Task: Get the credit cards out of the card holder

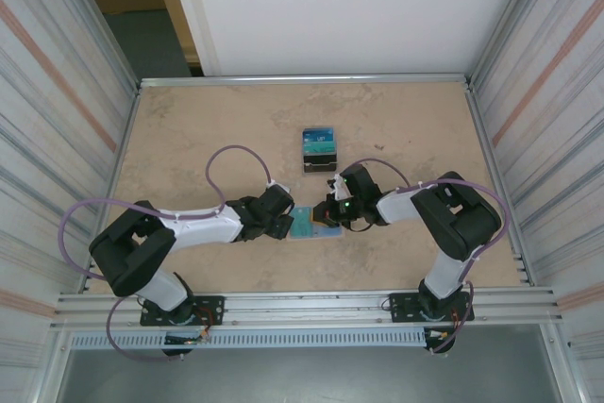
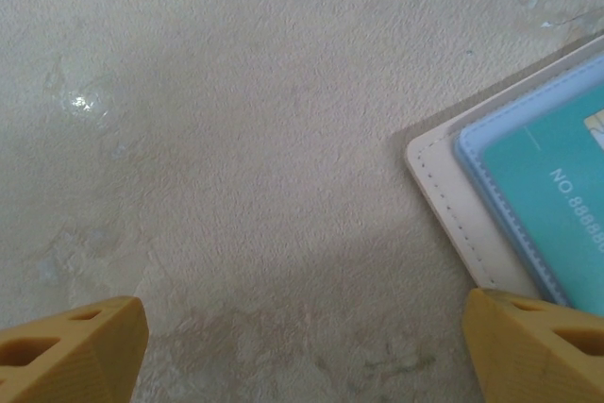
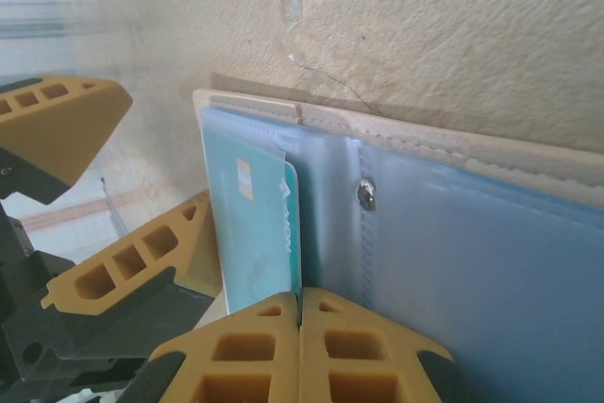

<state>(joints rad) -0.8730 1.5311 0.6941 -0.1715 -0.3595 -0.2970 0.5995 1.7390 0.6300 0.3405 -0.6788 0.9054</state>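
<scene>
Tabletop (image 1: 189,129) | L jaws wide by holder (image 2: 439,172) | R jaws closed at card (image 3: 250,233)

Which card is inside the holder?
The teal card in the holder beside the right hand; the other cards stand farther back, in a black rack.

Card holder (image 1: 307,224) hemmed between left tool (image 2: 302,354), right tool (image 3: 300,332); open table (image 1: 189,129) at sides.

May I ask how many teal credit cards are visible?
2: one thin teal card in the cream stitched holder, a second teal card farther back; more may be hidden beneath.
</scene>
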